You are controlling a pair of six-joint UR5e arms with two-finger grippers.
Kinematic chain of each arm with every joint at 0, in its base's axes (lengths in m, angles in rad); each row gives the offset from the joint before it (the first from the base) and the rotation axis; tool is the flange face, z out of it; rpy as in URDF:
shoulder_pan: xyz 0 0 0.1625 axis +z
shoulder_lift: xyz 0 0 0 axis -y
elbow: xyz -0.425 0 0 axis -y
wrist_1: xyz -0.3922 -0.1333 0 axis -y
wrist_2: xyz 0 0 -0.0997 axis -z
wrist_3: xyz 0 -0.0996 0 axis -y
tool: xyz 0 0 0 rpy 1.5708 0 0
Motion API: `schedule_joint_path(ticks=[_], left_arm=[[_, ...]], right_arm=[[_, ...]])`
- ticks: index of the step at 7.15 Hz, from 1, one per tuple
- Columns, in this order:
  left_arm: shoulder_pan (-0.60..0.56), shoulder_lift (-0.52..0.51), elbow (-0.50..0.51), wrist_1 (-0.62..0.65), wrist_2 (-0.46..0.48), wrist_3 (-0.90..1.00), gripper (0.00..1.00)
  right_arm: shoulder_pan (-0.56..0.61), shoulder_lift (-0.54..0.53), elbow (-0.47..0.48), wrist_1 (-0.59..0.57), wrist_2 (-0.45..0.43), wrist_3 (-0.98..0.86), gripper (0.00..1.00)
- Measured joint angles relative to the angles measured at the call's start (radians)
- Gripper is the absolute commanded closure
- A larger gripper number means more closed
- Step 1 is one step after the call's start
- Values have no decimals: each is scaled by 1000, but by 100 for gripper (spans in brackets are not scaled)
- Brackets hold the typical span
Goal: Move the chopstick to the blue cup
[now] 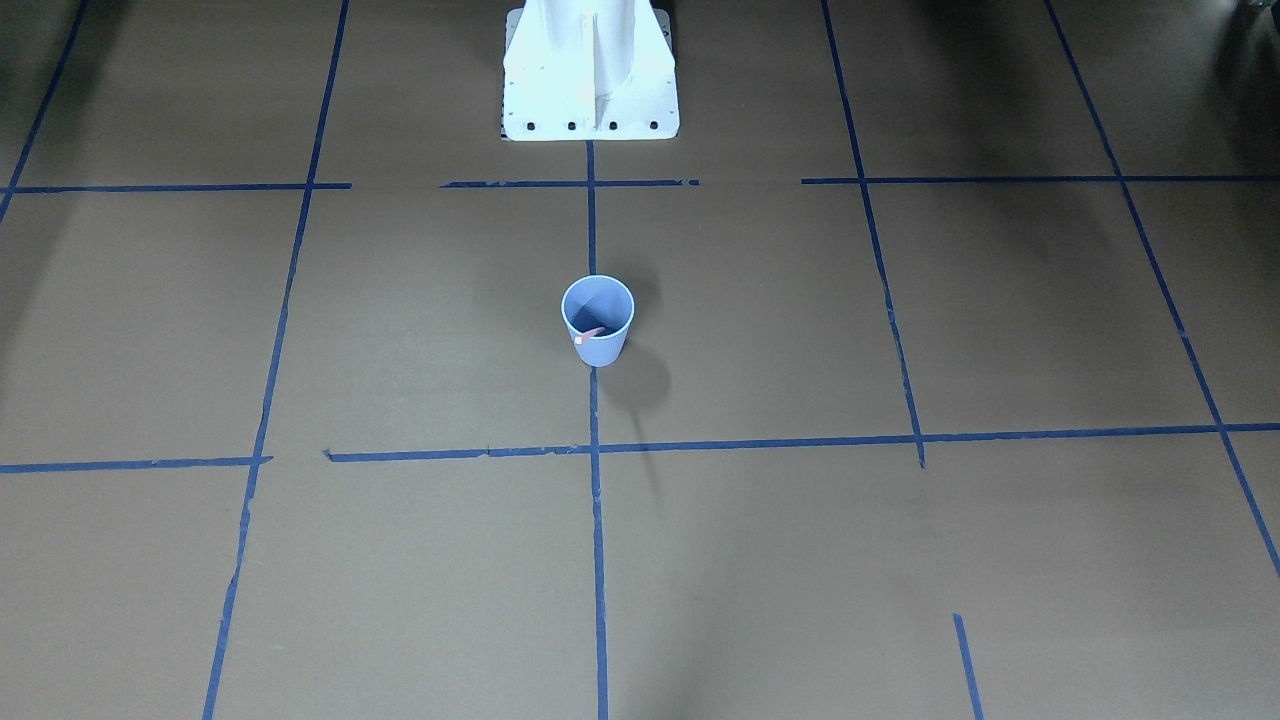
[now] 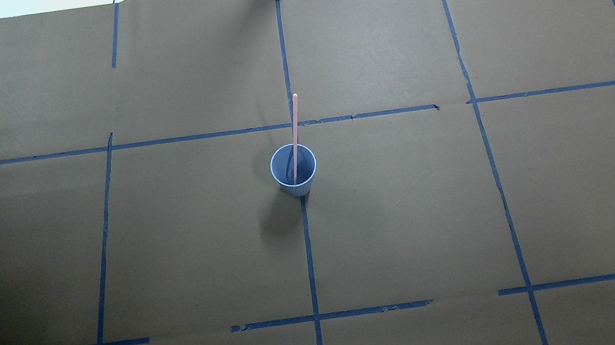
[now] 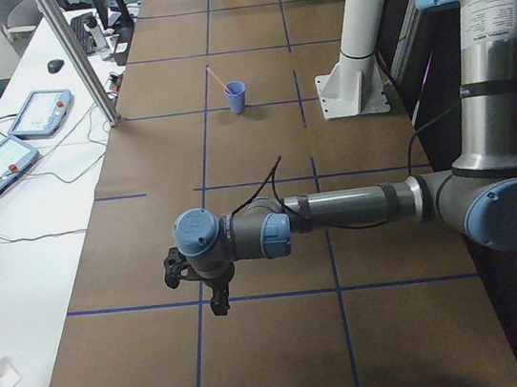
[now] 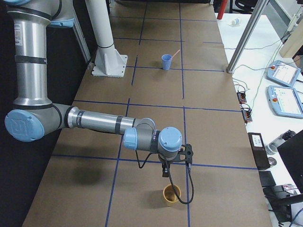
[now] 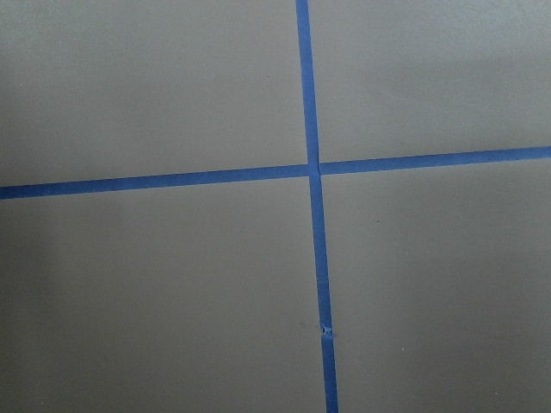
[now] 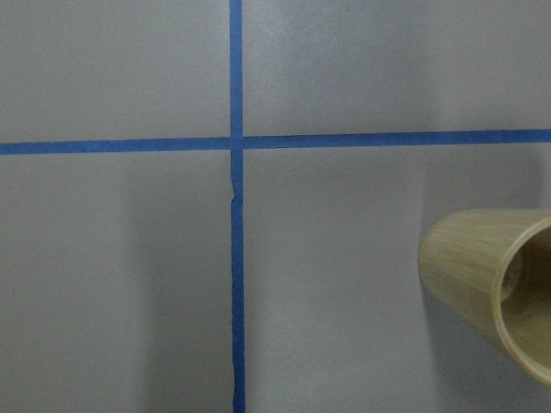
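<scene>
The pink chopstick (image 2: 295, 132) stands in the blue cup (image 2: 294, 168) at the middle of the table (image 2: 468, 222). Its lower end is inside, and its upper length leans over the rim toward the far edge, away from the robot's base, so the task looks done.

The main risk is tipping. The cup looks like light, thin plastic, tapered to a narrower foot. A long, slim stick resting on 1 side of the rim could pull it over if the table is jolted or an arm sweeps close.

The left pincer (image 3: 197, 284) hangs over the table's left end. The right pincer (image 4: 176, 161) hangs over the right end, just beside a tan, wood-grained cup (image 4: 171, 195). Both show only in side views, so I cannot tell whether the 2 are open or closed. The tabletop is matte brown paper crossed by blue tape.
</scene>
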Motion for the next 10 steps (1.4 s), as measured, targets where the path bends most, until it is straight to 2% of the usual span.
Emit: schedule_joint_path(ticks=[10], left_arm=[[0,-1,-1,-5,-2,1,0]], right_arm=[[8,9,3,50,10,20,0]])
